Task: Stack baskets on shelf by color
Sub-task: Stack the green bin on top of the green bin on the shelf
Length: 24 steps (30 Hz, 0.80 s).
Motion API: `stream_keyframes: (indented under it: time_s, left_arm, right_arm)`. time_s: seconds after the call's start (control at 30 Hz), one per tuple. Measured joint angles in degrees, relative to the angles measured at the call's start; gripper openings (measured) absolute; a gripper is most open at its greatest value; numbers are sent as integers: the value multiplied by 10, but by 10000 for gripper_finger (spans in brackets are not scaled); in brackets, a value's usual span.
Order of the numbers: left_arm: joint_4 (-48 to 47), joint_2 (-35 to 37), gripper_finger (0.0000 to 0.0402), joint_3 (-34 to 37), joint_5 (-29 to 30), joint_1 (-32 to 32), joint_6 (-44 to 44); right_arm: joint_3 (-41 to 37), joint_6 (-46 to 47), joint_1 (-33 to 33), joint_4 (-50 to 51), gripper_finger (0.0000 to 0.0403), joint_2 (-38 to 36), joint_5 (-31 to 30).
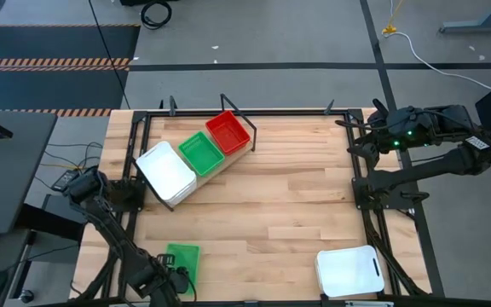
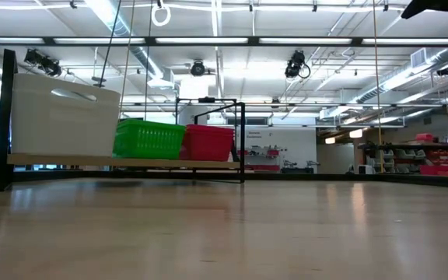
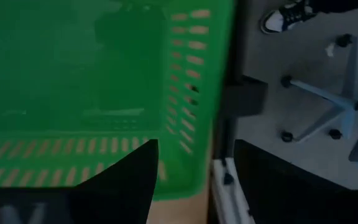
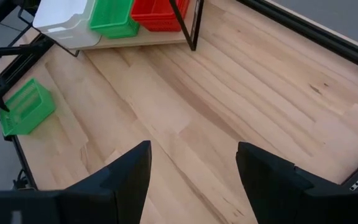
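The left gripper [image 3: 191, 180] hangs over a loose green mesh plastic basket [image 1: 181, 258] at the near-left edge of the wooden tabletop [image 1: 288, 205], its two dark fingers spread apart with one wall of the basket between them and nothing yet clamped. The step in hand looks to be picking this basket up; doing it well likely means coming straight down so one finger sits inside the mesh wall and one outside, closing firmly on the rim, and lifting level so the light basket does not swing or slip off the table edge just beside it. Farther back and slightly right, the light-wood shelf with black wire ends [image 1: 228, 162] lies slanted at the far-left of the table, carrying a white rounded basket stack [image 1: 165, 170], a green mesh basket stack [image 1: 201, 152] and a red mesh basket stack [image 1: 228, 131] in a row; the green stack in the middle is the probable destination, well apart from the gripper. At the near right a loose white basket [image 1: 350, 271] waits. The right gripper [image 4: 191, 180], fingers parted and empty, hovers high at the far-right edge.
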<state>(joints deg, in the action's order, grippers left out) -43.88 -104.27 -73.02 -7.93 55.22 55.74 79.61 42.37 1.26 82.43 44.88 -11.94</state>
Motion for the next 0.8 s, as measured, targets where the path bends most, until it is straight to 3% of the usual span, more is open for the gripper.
stream_keyframes:
  time_s: [0.17,0.33,0.47,0.6,0.8]
  left_arm:
    - [-6,-14,179,6,-13,-15,-18]
    - [13,-52,92,7,-89,-31,-39]
    - [13,-59,22,5,-110,-50,-33]
    - [-29,-52,12,-11,-93,-80,-52]
    - [-107,-49,5,-101,-52,-137,-112]
  right_arm:
    - [0,0,0,0,240,0,-15]
    - [0,-5,0,0,240,0,-20]
    - [0,-11,0,0,240,0,-21]
    - [0,-23,0,0,240,0,-22]
    - [0,-29,0,0,240,0,-32]
